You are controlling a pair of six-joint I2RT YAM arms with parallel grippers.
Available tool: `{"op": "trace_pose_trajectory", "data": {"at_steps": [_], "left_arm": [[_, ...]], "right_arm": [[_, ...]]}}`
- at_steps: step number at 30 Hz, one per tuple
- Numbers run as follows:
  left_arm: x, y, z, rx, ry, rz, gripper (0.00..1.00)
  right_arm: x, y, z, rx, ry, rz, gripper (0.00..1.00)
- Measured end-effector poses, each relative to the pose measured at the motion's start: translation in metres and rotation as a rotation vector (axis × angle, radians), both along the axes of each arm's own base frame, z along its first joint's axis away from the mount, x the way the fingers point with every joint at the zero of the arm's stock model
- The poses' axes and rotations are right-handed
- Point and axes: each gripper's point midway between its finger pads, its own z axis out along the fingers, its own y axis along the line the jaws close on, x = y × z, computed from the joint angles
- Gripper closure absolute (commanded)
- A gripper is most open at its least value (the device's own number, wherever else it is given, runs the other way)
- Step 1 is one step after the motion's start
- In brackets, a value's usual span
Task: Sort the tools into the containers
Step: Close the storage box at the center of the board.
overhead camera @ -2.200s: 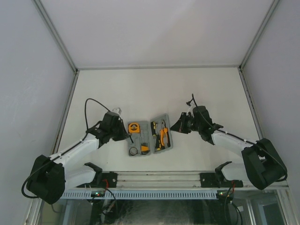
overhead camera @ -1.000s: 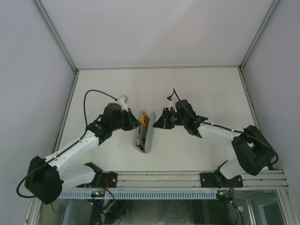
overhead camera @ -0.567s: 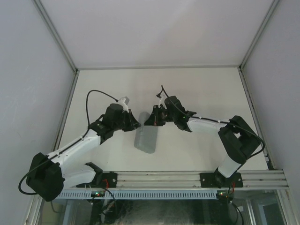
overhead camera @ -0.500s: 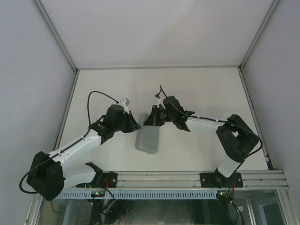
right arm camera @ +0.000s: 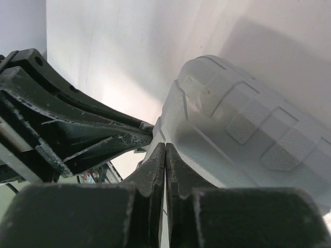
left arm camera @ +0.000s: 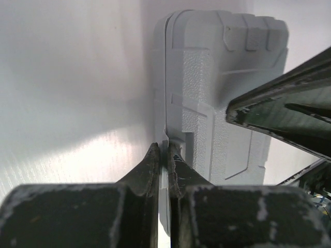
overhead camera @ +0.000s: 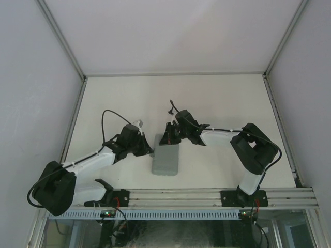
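You see the flat grey plastic rectangular tool case (overhead camera: 166,160) lying closed and flat on the white desk (overhead camera: 217,103), in the near middle part, between the two arms. Its long axis runs almost from 12 o'clock to 6 o'clock in the top view. One short end points away from the bases and the other points toward them. No tool is visible outside it. In the wrist views the two halves meet in a thin seam, and the outer shell (left arm camera: 222,77) is textured, with moulded ribs near one end.

Your left claw (overhead camera: 151,153) comes from 9 o'clock and sits at the long left edge of the case, nearer to the far end. In its own camera the left claw (left arm camera: 164,155) is clenched on a thin pale lip of the case at the seam, so it is grasping the case by that edge.

Your right claw (overhead camera: 168,140) is at the 12 o'clock end. Its fingers (right arm camera: 158,165) are pressed together with nothing between them, and the tips touch the case (right arm camera: 232,129) at the edge. The two claws are very near each other.
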Motion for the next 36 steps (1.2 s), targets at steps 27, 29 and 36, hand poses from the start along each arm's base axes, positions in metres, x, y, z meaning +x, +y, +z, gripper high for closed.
{"op": "trace_pose_trajectory", "data": {"at_steps": [27, 29, 36], "left_arm": [[0.003, 0.003, 0.02, -0.048, -0.092, 0.038, 0.43], [0.003, 0.003, 0.018, -0.045, -0.087, 0.037, 0.4], [0.002, 0.004, 0.009, -0.028, -0.06, 0.036, 0.33]], "right_arm": [[-0.008, -0.071, 0.022, -0.197, -0.204, -0.097, 0.56], [-0.014, -0.078, 0.01, -0.226, -0.18, -0.101, 0.55], [-0.016, -0.079, 0.001, -0.233, -0.145, -0.113, 0.5]]}}
